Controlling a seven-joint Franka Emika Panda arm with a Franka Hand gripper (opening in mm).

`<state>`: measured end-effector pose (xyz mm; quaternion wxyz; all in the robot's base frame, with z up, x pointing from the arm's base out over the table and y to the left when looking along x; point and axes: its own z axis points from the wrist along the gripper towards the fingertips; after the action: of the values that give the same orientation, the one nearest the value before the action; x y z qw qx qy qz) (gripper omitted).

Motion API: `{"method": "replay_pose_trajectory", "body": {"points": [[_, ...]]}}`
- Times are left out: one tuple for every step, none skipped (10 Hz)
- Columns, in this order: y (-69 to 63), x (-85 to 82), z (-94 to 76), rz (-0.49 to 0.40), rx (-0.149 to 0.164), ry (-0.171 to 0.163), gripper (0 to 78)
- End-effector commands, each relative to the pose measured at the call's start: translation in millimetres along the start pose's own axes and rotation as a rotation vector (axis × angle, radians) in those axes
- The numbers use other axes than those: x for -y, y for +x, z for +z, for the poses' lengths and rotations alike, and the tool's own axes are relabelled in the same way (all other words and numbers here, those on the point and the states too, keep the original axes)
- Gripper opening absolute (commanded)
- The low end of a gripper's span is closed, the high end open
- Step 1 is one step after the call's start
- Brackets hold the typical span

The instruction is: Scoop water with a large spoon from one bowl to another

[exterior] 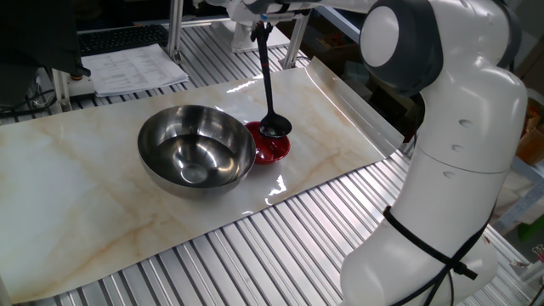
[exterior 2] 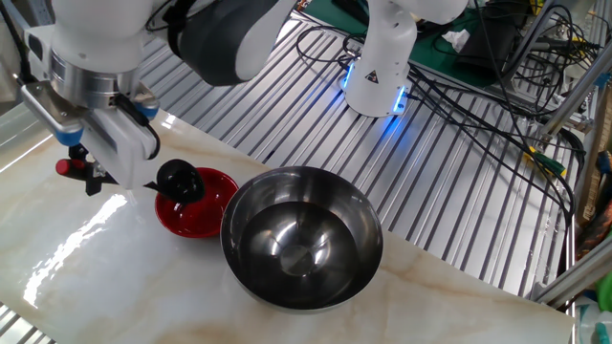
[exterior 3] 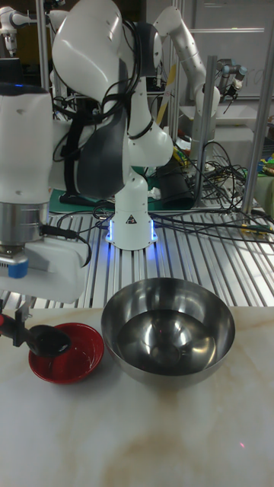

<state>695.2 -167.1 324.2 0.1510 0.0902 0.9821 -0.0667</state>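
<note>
The pincer pinches the handle end of the large spoon. Its black scoop hangs below the pincer, over the small red bowl, which touches the large steel bowl on the counter.

The small bowl sits on the bench just beside the large bowl; the ladle's scoop hangs over the small bowl.
</note>
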Motion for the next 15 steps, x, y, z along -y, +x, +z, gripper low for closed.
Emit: {"method": "replay_pose_trajectory", "body": {"points": [[-1.9,-7.1,-8.2,0.003,0.018,0.054,1.1],[-1.9,-7.3,-8.3,-0.002,0.022,0.070,1.1],[-1.9,-7.4,-8.4,-0.002,0.023,0.076,1.1],[-1.9,-8.1,-8.7,0.000,0.024,0.079,1.1],[-1.9,-8.4,-8.9,0.000,0.025,0.084,1.1],[-1.8,-8.7,-9.0,-0.001,0.027,0.094,1.1],[-1.7,-9.0,-9.2,-0.003,0.028,0.099,1.1],[-1.6,-9.2,-9.3,-0.001,0.027,0.101,1.1],[-1.4,-10.1,-9.7,0.003,0.026,0.103,1.1],[-1.3,-11.2,-10.3,0.005,0.026,0.112,1.1],[-1.3,-11.9,-10.7,0.005,0.027,0.119,1.1],[-1.3,-12.6,-10.9,0.007,0.024,0.123,1.1],[-1.4,-13.0,-11.1,0.008,0.023,0.127,1.1],[-1.3,-15.0,-11.8,0.012,0.020,0.138,1.1],[-1.0,-17.0,-12.2,0.016,0.019,0.153,1.1]]}}
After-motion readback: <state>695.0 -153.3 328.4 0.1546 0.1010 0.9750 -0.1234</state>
